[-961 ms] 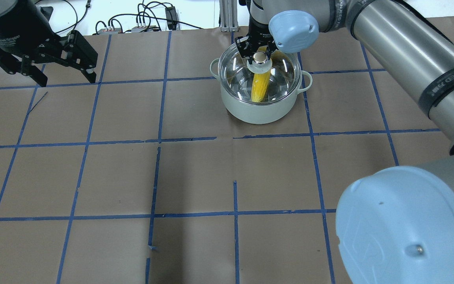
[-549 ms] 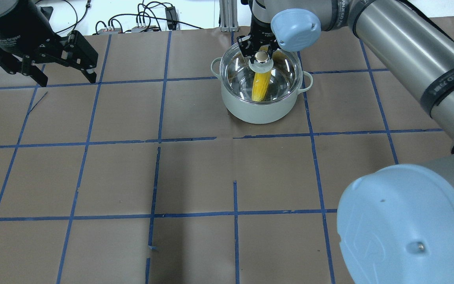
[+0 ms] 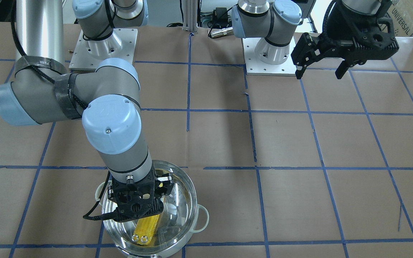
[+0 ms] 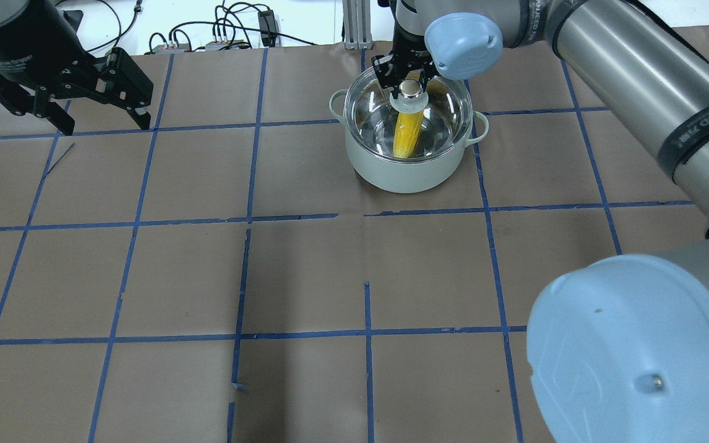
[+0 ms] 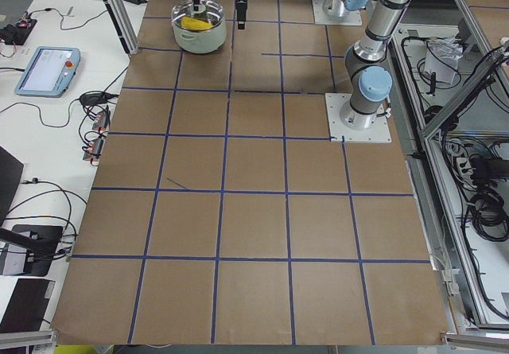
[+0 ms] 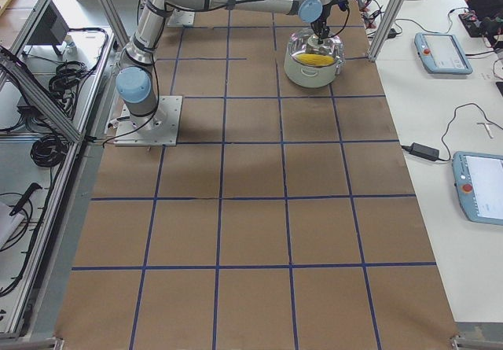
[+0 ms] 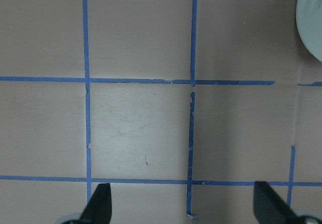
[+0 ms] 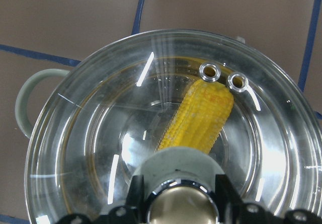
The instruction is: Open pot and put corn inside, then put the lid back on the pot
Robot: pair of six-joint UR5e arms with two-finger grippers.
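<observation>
The pot [image 4: 400, 172] stands at the far middle of the table, pale-sided with a steel rim. The corn [image 4: 405, 132] lies inside it, also seen in the right wrist view [image 8: 198, 116] through the glass. The lid [image 4: 440, 117] sits over the pot's mouth, with its two vent rings [image 8: 224, 76] showing above the corn. My right gripper [image 4: 412, 86] is shut on the lid's knob [image 8: 182, 206], a finger pressed on each side. My left gripper [image 4: 105, 126] is open and empty, up at the far left, well away from the pot.
Brown paper with blue tape lines [image 4: 367, 335] covers the table. Cables and small boxes [image 4: 219, 37] lie beyond the far edge. My right arm's elbow [image 4: 631, 351] fills the near right of the overhead view. The pot's edge [image 7: 311, 17] shows in the left wrist view.
The right gripper has shifted the lid slightly to the right by its knob, so that it sits more squarely over the pot. The left arm has not moved.
</observation>
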